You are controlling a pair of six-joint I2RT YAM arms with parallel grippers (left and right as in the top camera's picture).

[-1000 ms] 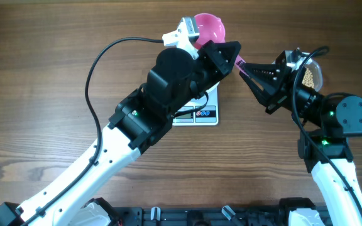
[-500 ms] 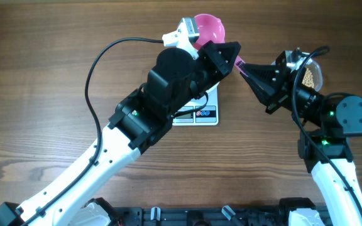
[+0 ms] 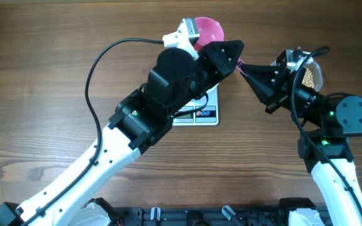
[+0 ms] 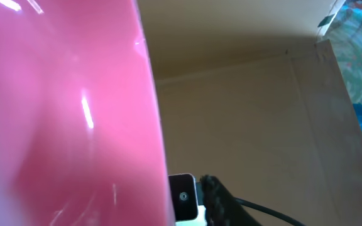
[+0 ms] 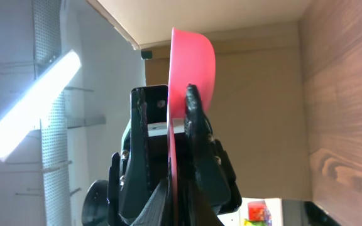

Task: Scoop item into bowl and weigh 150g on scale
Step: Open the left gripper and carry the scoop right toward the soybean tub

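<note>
Spanning the wooden table (image 3: pixel 43 75) from its near-left corner, the left arm (image 3: pixel 137 119) lies diagonally over the scale (image 3: pixel 207 112) and hides most of the platform. Only the scale's front edge, with grey display and dark buttons, and its right margin show. A black cable (image 3: pixel 92 81) loops off this arm, left of the scale. The right arm (image 3: pixel 332 119) stands to the right of the scale, wrist turned toward it.

Clear tub (image 3: pixel 320 70): right of the scale and a little beyond it, mostly hidden behind the right arm's wrist. The beans (image 3: pixel 308 76) lie inside it and show as a tan patch.

Pink scoop (image 3: pixel 207 28): in the overhead view the cup lies beyond the scale's far edge, off the platform. The handle slants toward the scale's far-right corner and ends between the two grippers.

Left gripper (image 3: pixel 231 51): tip just beyond the scale's far-right corner, against the scoop handle. Its jaws are parted. The overhead view gives only black housing, and the left wrist view is half filled by the scoop's pink wall (image 4: pixel 61 113), with a dark fingertip visible at the bottom.

Right gripper (image 3: pixel 247 70): right of the scale's far-right corner, nearly tip to tip with the left gripper. In the right wrist view the scoop (image 5: pixel 193 63) stands edge-on. Its handle runs down between the black fingers (image 5: pixel 144 138), which press it from both sides. The jaws are narrow, clamped on the scoop handle.
</note>
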